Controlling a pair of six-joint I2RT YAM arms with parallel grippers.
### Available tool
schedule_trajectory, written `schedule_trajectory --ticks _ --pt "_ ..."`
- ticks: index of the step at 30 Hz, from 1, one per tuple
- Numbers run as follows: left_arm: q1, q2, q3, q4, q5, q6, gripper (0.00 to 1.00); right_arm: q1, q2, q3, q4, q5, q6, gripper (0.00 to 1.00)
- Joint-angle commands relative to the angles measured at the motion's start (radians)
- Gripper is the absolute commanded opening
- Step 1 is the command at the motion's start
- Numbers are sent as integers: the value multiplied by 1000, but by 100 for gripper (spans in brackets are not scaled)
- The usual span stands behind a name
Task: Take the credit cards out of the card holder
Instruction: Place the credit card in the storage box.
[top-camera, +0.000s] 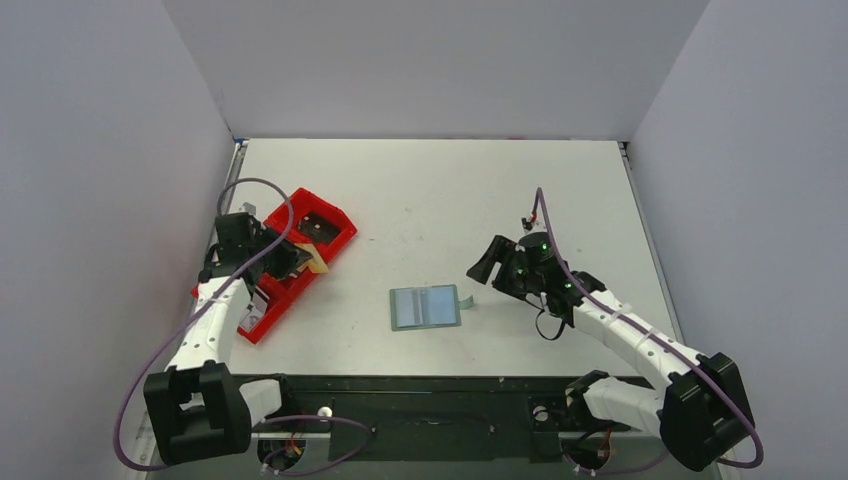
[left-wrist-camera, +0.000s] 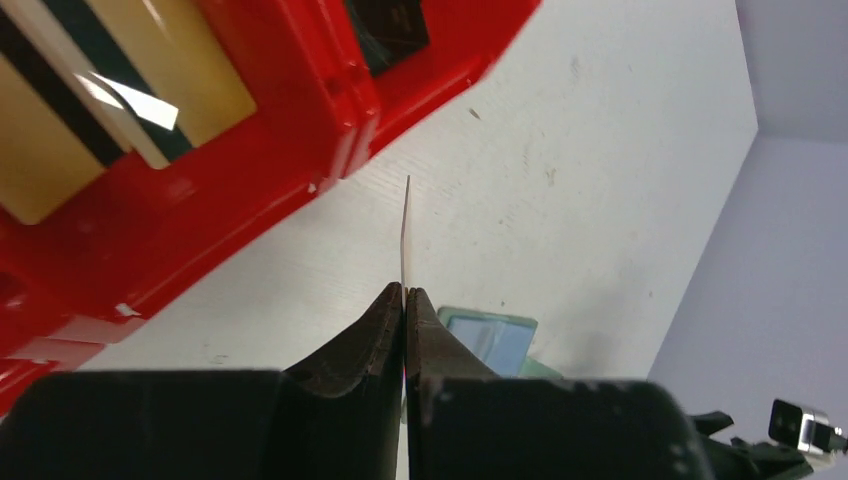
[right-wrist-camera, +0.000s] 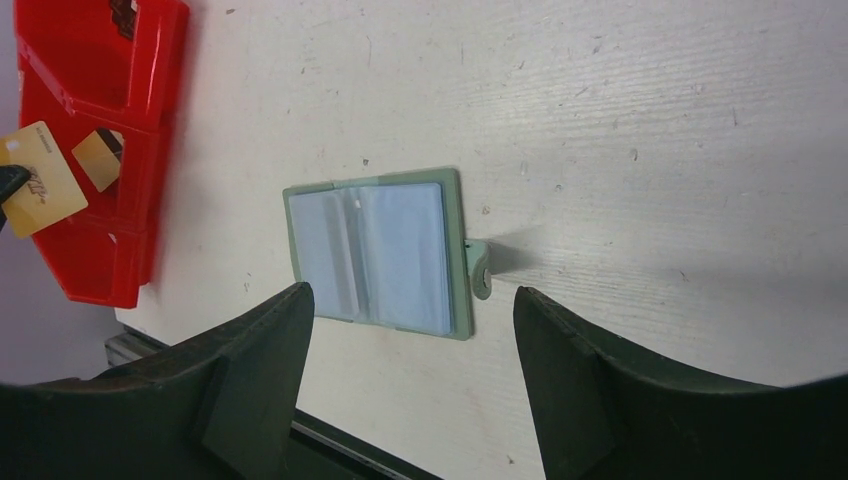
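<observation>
We saw left end effector (left-wrist-camera: 405, 300) pinching tan-gold card (right-wrist-camera: 40, 185) by red tray (right-wrist-camera: 165, 100) | right end effector (right-wrist-camera: 410, 300) gaping, empty, at 3 o'clock of open card holder (top-camera: 425, 307)

left arm (top-camera: 205, 322) is extended up the left of frame | left gripper (left-wrist-camera: 404, 295) is pinched on credit card (top-camera: 317, 263) | right arm (top-camera: 630, 335) is bent at mid-right | right gripper (right-wrist-camera: 410, 300) is spread wide, pointed down-left
</observation>
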Motion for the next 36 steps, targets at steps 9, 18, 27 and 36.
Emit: schedule_trajectory --ticks 9,18,27,36 --pt "138 42 83 -7 -211 46 0 -6 14 44 -31 12 -73 69" --pt "218 202 100 144 -203 -1 0 -6 -13 14 -18 15 -63 69" --pt "221 311 135 187 -267 -43 4 -7 -22 9 -37 12 -71 69" --pt "220 303 160 134 -287 -40 39 -7 -33 9 -46 18 -71 69"
